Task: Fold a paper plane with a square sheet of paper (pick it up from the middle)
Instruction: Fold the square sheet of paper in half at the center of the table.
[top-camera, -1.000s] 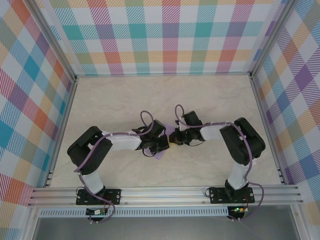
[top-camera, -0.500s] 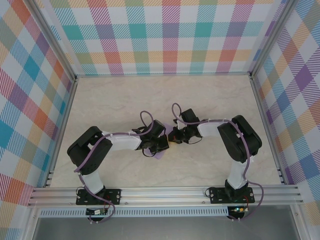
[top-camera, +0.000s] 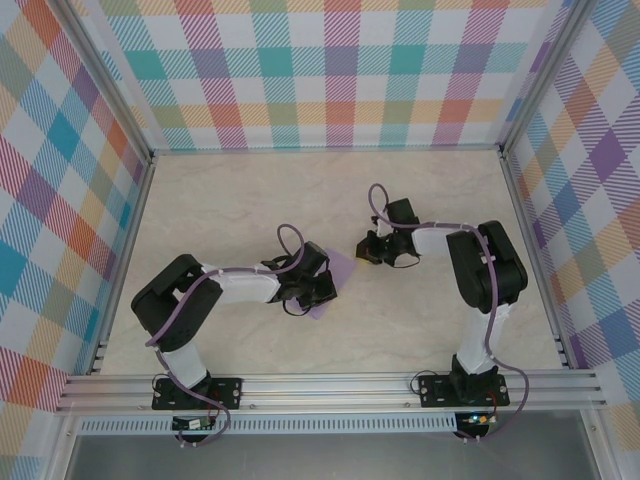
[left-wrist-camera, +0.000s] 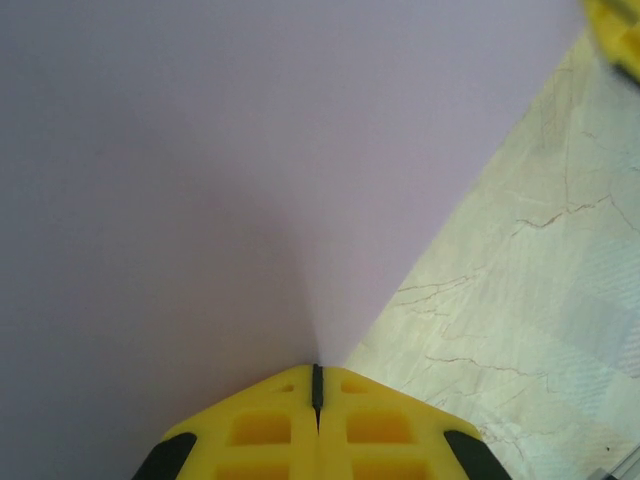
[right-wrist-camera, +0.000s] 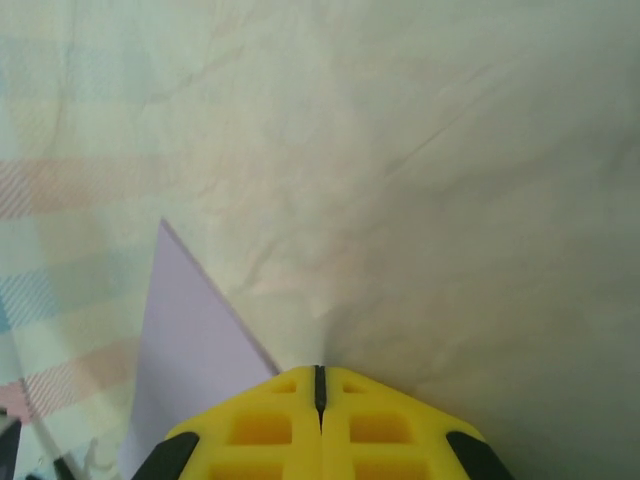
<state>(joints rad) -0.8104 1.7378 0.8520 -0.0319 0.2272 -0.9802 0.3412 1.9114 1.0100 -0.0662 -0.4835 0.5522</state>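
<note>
The lavender sheet of paper (top-camera: 341, 270) lies flat on the marble table, a little left of centre. My left gripper (top-camera: 325, 290) is shut, and its yellow fingertips (left-wrist-camera: 290, 400) sit low over the sheet (left-wrist-camera: 200, 180), nothing pinched between them. A faint crease shadow runs up the paper from those tips. My right gripper (top-camera: 364, 250) is also shut and empty, just off the sheet's right side over bare table. In the right wrist view its closed gripper (right-wrist-camera: 318, 375) points at the marble, with one corner of the paper (right-wrist-camera: 190, 340) at lower left.
Plaid walls (top-camera: 340, 70) close the table in at the back and on both sides. An aluminium rail (top-camera: 330, 385) runs along the near edge by the arm bases. Bare marble (top-camera: 240, 200) stretches behind and to either side of the arms.
My right gripper has pulled away from the left one, moving right and toward the back, off the paper. More of the sheet now shows. The left arm has barely shifted.
</note>
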